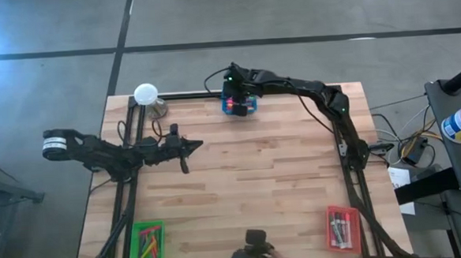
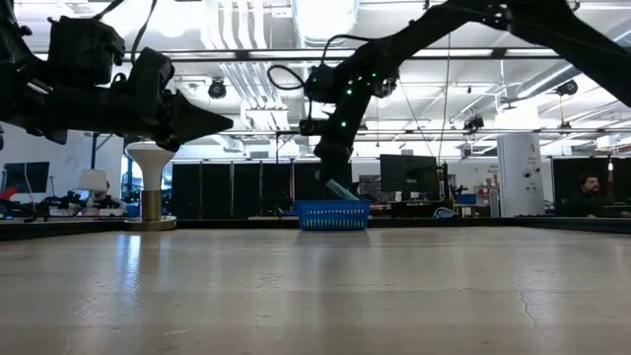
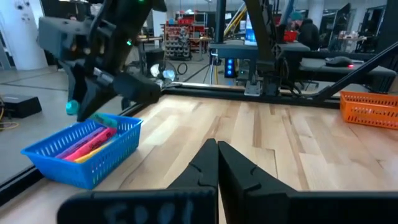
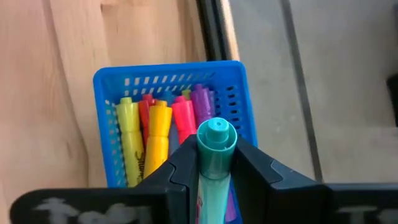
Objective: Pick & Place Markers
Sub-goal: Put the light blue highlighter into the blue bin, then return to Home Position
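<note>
Clamped at a strong slant between the fingers of the right gripper (image 4: 214,155), cap end toward the wrist camera: a teal marker (image 4: 216,140), hanging directly over the blue tray (image 4: 168,71) at the far edge of the table (image 1: 257,183). Cannot tell from this alone whether the marker is going into the tray or coming out.

Either way, move straight up or down and keep the firm grip. Keep the marker's lower end inside the tray walls until well above the rim, or aim it at the free strip beside the purple one if lowering. Avoid dragging sideways: light tray, likely to slide or tip.

Around, from big to small:
- Wooden table, mostly bare in the middle, so an open path across it.
- Left arm parked over the left-middle of the table, well apart from the blue tray; left gripper (image 1: 190,147) pinched shut on nothing, posing no obstruction.
- Green tray (image 1: 131,245) at the near left corner and red tray (image 1: 330,211) at the near right, both holding markers.
- White-domed stand (image 1: 146,93) near the far left corner, clear of the work.
- Yellow, orange, pink and purple markers (image 4: 158,134) lying side by side in the blue tray, close under the gripper; mind knocking them.
</note>
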`<state>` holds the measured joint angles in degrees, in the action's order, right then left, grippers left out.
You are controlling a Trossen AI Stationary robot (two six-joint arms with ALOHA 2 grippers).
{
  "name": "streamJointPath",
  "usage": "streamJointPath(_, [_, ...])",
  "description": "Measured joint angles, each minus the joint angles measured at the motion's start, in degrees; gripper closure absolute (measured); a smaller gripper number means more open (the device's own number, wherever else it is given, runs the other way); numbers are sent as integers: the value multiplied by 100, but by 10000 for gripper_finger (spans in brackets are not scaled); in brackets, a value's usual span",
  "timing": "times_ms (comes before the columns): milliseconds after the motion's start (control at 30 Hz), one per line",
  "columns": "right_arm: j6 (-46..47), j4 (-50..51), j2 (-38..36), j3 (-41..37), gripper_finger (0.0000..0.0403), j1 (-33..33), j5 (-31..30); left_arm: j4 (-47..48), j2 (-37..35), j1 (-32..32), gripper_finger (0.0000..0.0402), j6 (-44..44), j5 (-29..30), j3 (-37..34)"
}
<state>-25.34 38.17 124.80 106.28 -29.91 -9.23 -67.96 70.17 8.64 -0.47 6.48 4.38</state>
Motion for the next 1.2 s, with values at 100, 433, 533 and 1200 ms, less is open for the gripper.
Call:
streamJointPath(100, [-17,210,243,317,329,2,6,4,-2,-2,401,0,0,0])
streamJointPath(433, [88,559,462,680,292,2,4,45,3,-2,401,17,1,-2])
streamJointPath(533, [154,695,398,674,289,12,2,68,3,-2,401,26,2,-2])
streamJointPath(1200, [552,-704,-88,-1007,394,308,777,62,-26,-2,401,-66,6,-70])
